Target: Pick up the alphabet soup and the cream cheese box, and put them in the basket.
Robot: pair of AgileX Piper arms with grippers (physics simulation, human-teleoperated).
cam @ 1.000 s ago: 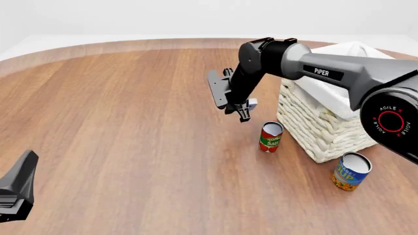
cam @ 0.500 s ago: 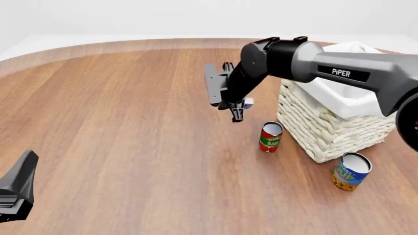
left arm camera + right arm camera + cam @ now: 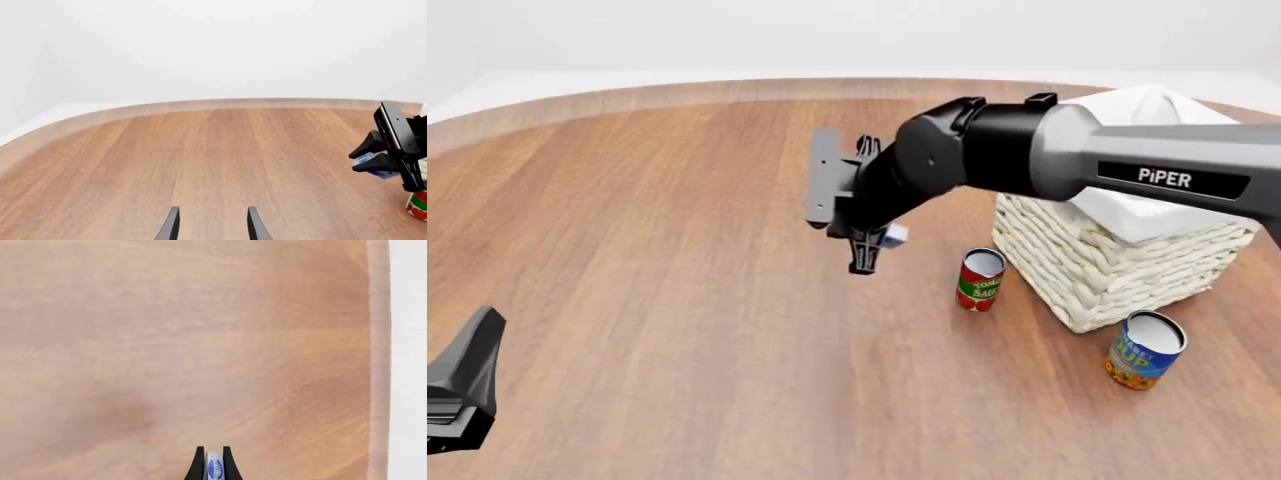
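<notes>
My right gripper is shut on the cream cheese box, a small blue and white box held in the air over the table, left of the basket. In the right wrist view the box shows edge-on between the black fingers. The left wrist view catches the same box in the right gripper. The alphabet soup stands upright in front of the basket, at the near right. My left gripper rests at the near left, and its fingers stand apart with nothing between them.
A slim red-and-green tomato can stands just left of the basket's near corner, also seen as the can in the left wrist view. The basket's white cloth liner folds over its rim. The wooden table's curved far edge runs along the back.
The right arm has swung to the left with the cream cheese box, away from the basket and the tomato can. The left arm has not moved.
</notes>
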